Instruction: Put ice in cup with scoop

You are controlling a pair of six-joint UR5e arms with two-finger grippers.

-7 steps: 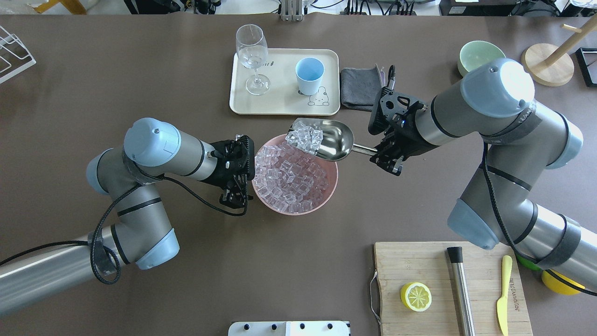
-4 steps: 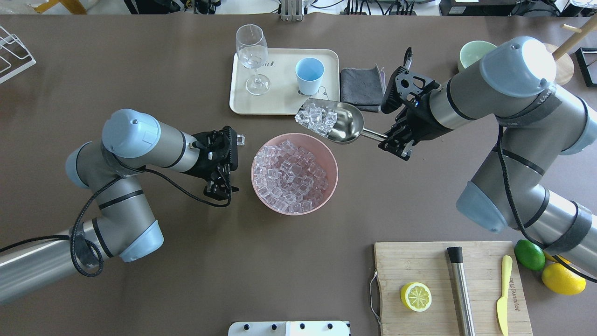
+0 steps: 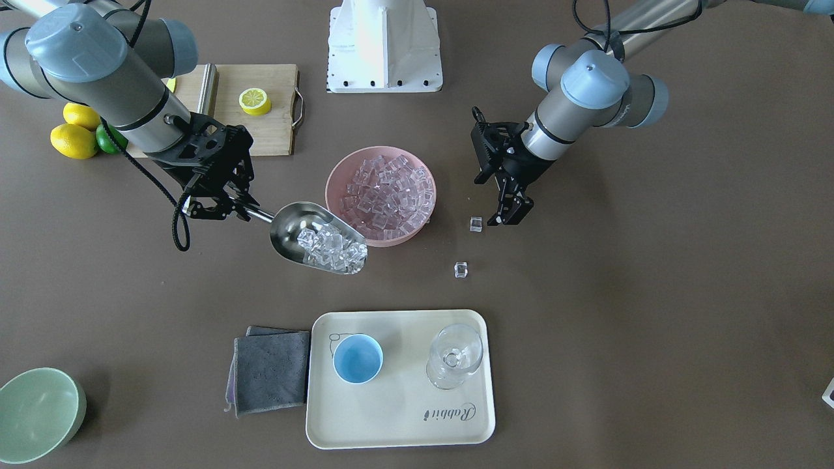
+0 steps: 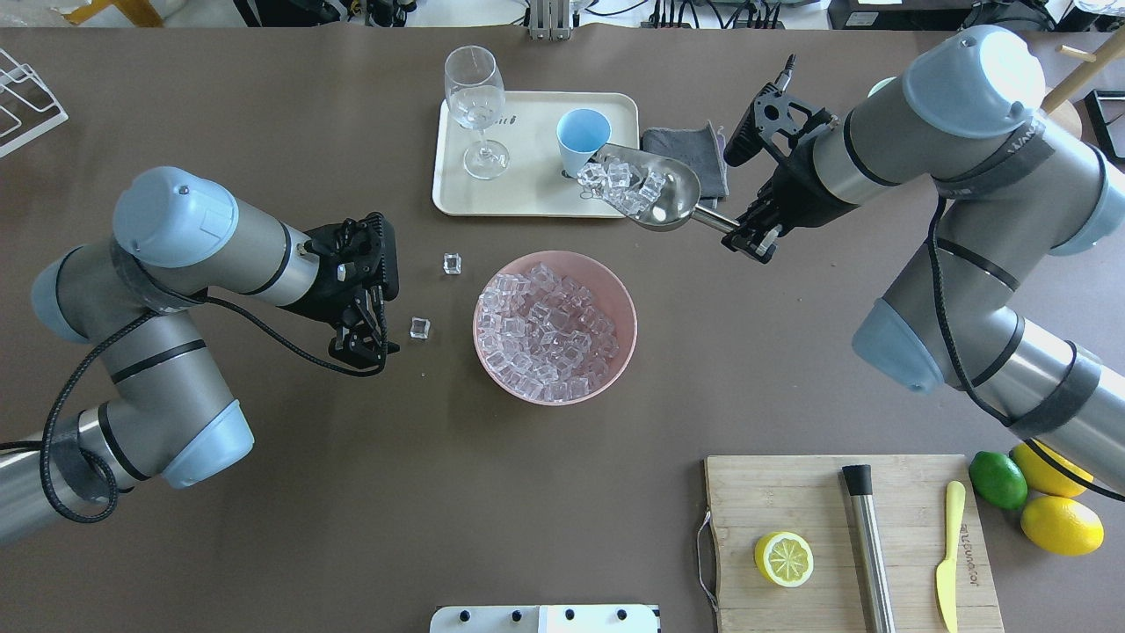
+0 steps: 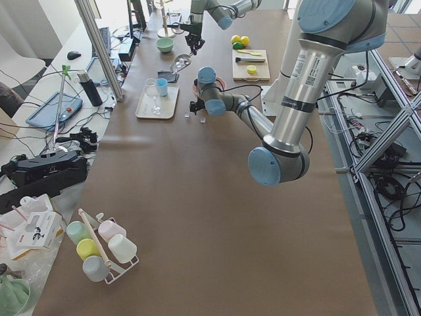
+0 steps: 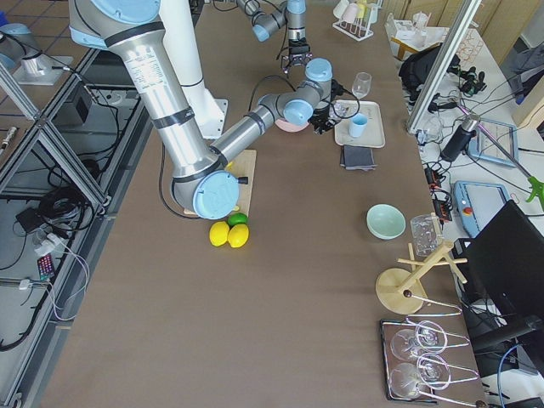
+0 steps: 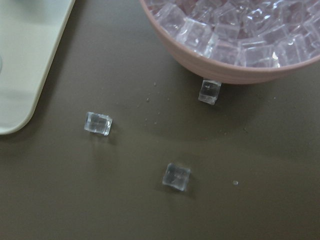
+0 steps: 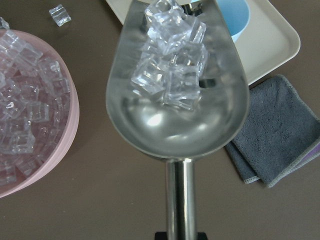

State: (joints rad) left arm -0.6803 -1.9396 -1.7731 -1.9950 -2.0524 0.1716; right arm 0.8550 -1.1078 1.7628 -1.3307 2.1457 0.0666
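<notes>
My right gripper is shut on the handle of the silver scoop. It holds the scoop in the air, loaded with several clear ice cubes, its mouth close beside the light-blue cup on the tray. The right wrist view shows the scoop, its ice and the cup just past its lip. The pink bowl is full of ice. My left gripper is open and empty, left of the bowl. Loose cubes lie on the table between them.
The cream tray also holds a stemmed glass. A grey cloth lies right of it. A cutting board with a lemon half, a steel cylinder and a yellow knife is front right. A lime and lemons lie beside it.
My right arm carried the loaded scoop from over the pink bowl to the cup's side. My left arm drew back leftward from the bowl, uncovering a second loose cube.
</notes>
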